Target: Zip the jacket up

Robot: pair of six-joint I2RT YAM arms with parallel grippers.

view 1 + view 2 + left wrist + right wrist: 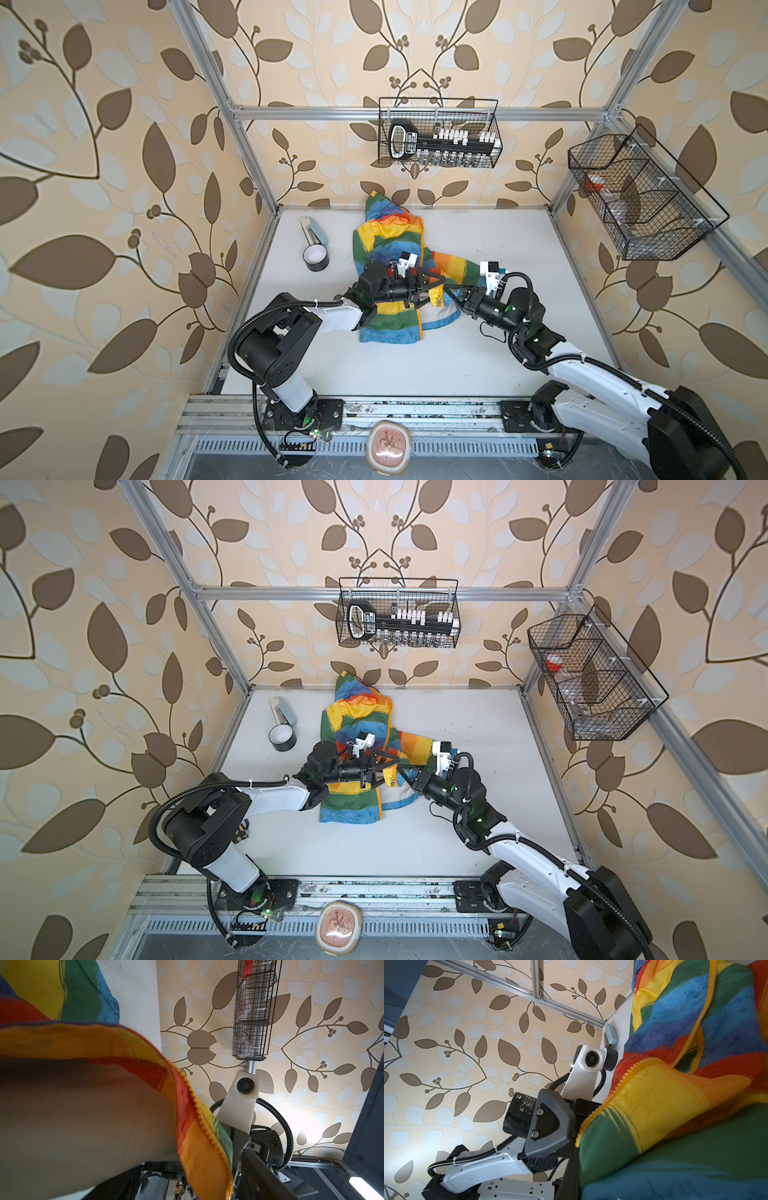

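Top views: risking a slip here — pinching only a thin fold of the jacket at its raised front flap with the right gripper, jaws pressed together, so probably losing it under any sideways tug. Hovering the left gripper spread wide across the same edge, gripping nothing — likely snagging loose cloth rather than the orange zipper when closing. Lying rumpled in the middle of the table, hood at the far edge, front unzipped, rainbow blocks creased, pale lining showing under the flap.
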